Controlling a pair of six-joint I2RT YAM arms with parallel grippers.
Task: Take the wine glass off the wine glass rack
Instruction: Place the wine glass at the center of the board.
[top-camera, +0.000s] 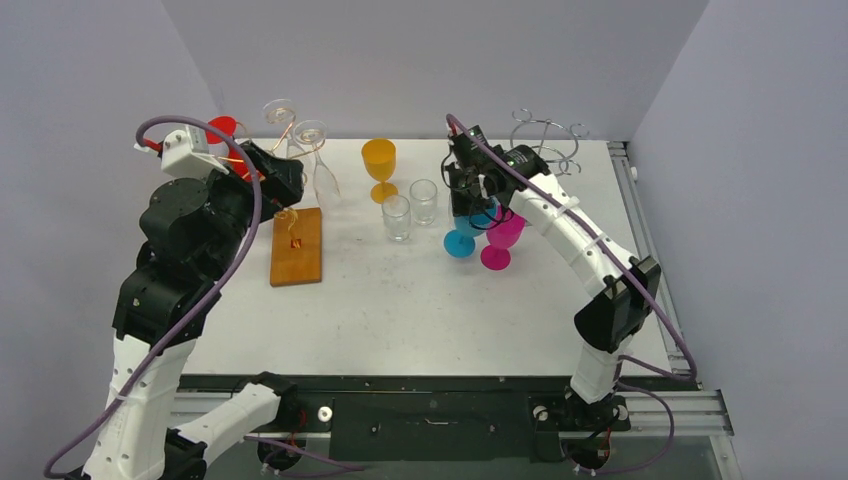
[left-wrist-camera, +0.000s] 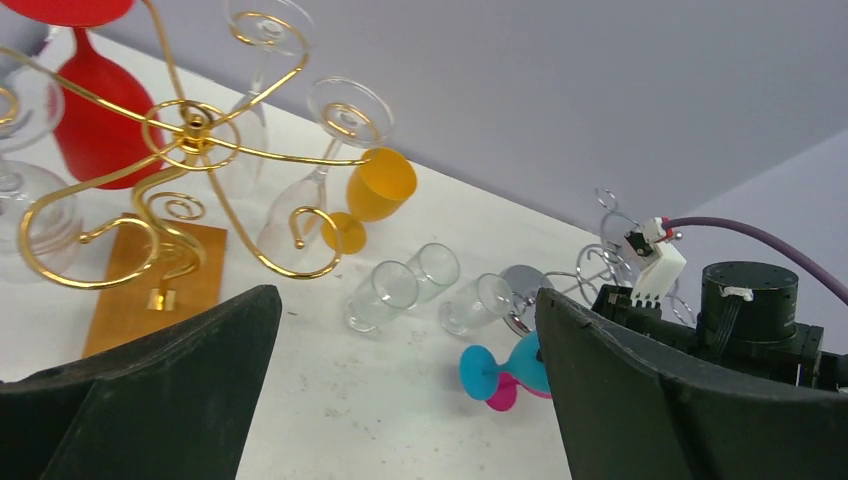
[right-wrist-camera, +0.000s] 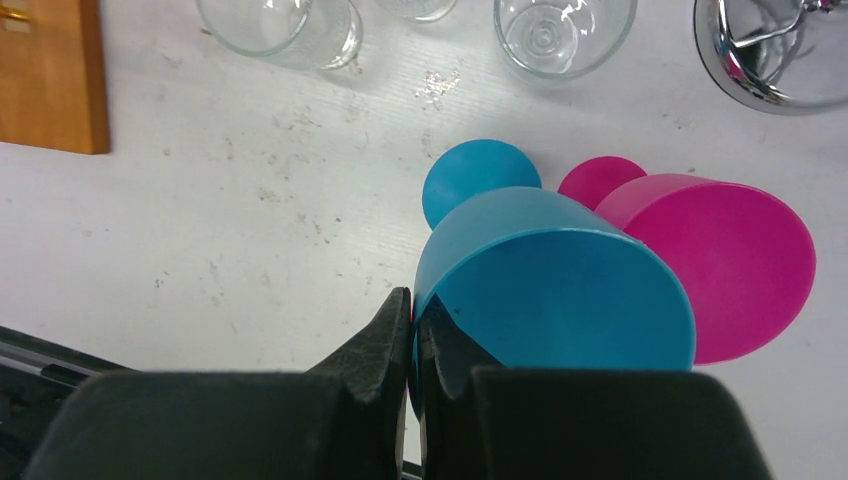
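Gold rack (left-wrist-camera: 190, 125): left pincer (left-wrist-camera: 405, 295), now wide apart, should straddle the stem of the clear wine glass (left-wrist-camera: 310, 190); right pincer (right-wrist-camera: 412, 310) clamps the blue wine glass (right-wrist-camera: 555, 290).

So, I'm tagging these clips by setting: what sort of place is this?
Probably a robotics lab bench: two arms bolted to a rail at the table edge, bare grey walls boxing it in, glasses set out by a gold rack.

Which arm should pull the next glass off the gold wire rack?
Left. The left gripper is open right at the gold wire rack, facing a hanging clear wine glass. The right gripper is shut on the blue plastic wine glass's rim, across the table.
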